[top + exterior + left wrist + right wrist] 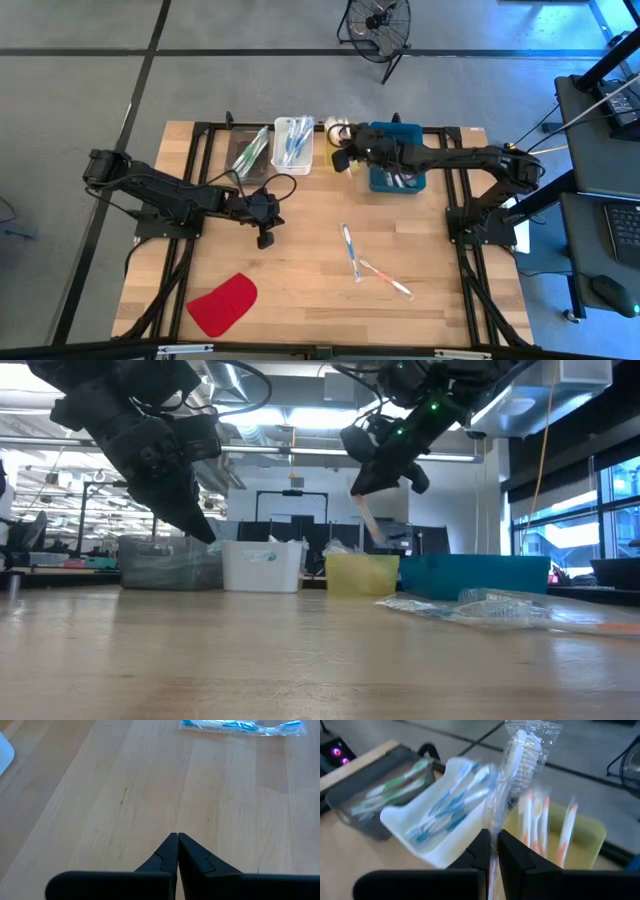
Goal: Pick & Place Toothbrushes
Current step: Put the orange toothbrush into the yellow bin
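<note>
One right gripper (pixel 491 851), at twelve o'clock, clamps a wrapped white-bristled plastic toothbrush (pixel 512 775) above the yellow bin (pixel 585 837) (left gripper (pixel 177 851) closed, empty).

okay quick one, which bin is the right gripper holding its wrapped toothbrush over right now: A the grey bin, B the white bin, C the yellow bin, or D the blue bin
C: the right gripper, shut on a wrapped toothbrush, hangs above the yellow bin that holds orange-handled brushes, with the white bin beside it.
</note>
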Available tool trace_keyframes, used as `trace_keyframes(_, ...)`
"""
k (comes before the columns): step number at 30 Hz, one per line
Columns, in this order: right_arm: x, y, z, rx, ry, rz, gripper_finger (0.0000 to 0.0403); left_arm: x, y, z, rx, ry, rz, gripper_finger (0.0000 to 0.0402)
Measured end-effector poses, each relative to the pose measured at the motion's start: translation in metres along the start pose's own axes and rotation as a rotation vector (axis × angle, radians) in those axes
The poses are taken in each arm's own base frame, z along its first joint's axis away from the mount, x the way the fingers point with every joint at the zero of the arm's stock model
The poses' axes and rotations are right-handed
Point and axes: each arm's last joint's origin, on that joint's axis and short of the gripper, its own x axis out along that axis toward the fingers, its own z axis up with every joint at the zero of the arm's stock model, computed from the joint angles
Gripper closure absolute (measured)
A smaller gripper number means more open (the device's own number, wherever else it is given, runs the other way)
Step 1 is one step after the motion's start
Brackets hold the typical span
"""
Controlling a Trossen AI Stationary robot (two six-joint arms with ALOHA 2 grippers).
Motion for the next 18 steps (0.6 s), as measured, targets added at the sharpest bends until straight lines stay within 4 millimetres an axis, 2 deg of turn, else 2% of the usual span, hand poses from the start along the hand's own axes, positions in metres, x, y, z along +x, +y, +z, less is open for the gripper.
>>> trace_keyframes(12,0.002,-0.006,0.029,-0.176,-0.264,-0.097,0.0377,0.000,0.000,0.000,-0.012,0.000,0.000,0.0398)
trace_keyframes(18,0.002,-0.007,0.036,-0.248,-0.318,-0.103,0.0377,0.000,0.000,0.000,-0.025,0.000,0.000,0.0398)
